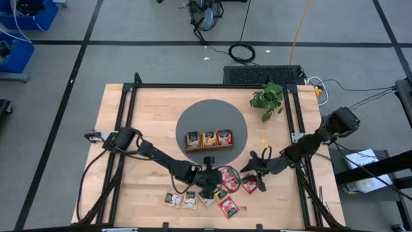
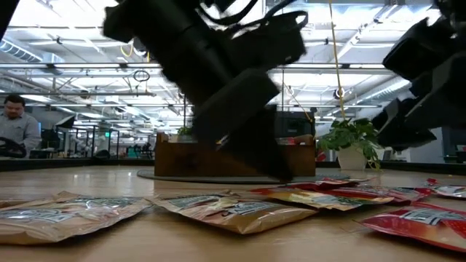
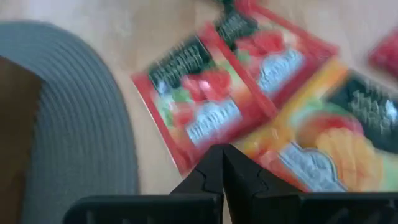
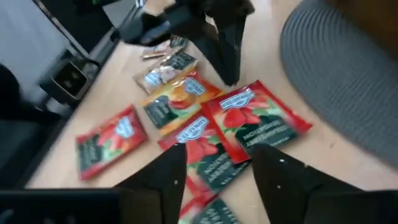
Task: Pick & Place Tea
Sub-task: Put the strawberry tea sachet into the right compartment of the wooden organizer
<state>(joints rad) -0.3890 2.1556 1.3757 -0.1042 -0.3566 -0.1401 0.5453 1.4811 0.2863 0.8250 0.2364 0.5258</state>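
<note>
Several red, orange-yellow and beige tea sachets (image 1: 228,206) lie flat on the wooden table near its front edge. More stand in the brown wooden tray (image 1: 209,147) on the round grey mat (image 1: 193,116). My left gripper (image 3: 222,160) is shut and slants down, its tips at the near edge of a red sachet (image 3: 202,106), beside an orange one (image 3: 326,152). My right gripper (image 4: 217,171) stands open above the red sachets (image 4: 255,121) at the pile's right end, with nothing between its fingers. The right wrist view shows the left gripper's fingers (image 4: 229,56) low over that same pile. My left gripper's shut fingertips stand at the edge of the red sachet (image 3: 186,158), coming from above at a slant from the table's left. I cannot tell whether they touch it or the table. The sachet lies flat on the table.
A small potted plant (image 1: 268,100) stands at the table's far right. A black frame (image 1: 129,129) runs round the table's edges. Bare wood lies left of the mat and between the mat and the sachets. A person (image 2: 18,124) sits in the room beyond the table.
</note>
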